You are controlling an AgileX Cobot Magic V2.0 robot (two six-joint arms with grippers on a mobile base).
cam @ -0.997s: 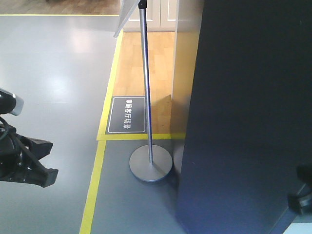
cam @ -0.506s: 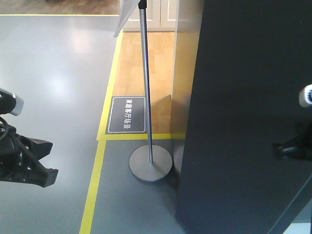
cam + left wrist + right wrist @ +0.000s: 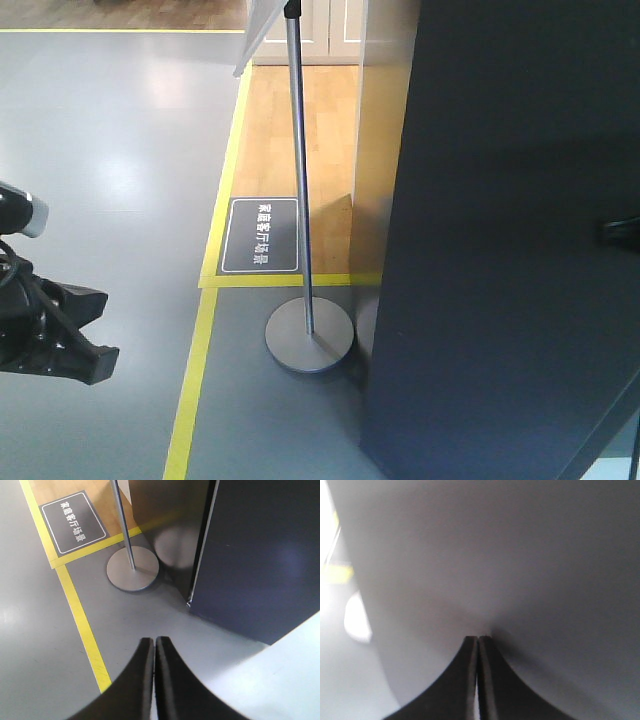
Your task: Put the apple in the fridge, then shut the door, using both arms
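The dark grey door (image 3: 500, 250) fills the right half of the front view, showing its matte outer face. It also shows in the left wrist view (image 3: 260, 555) and fills the right wrist view (image 3: 520, 555). My right gripper (image 3: 477, 640) is shut, with its tips at or very near the door face. Only a black bit of it shows at the right edge of the front view (image 3: 622, 228). My left gripper (image 3: 154, 642) is shut and empty, low over the grey floor to the door's left (image 3: 85, 330). The apple and the fridge's inside are hidden.
A metal stanchion pole with a round base (image 3: 309, 338) stands just left of the door's lower corner. A dark floor sign (image 3: 260, 235) and yellow floor tape (image 3: 195, 370) lie beside it. Wooden flooring (image 3: 290, 120) lies behind.
My right gripper has risen along the right edge of the front view, from the lower corner to mid-height on the door face. The left arm has not moved.
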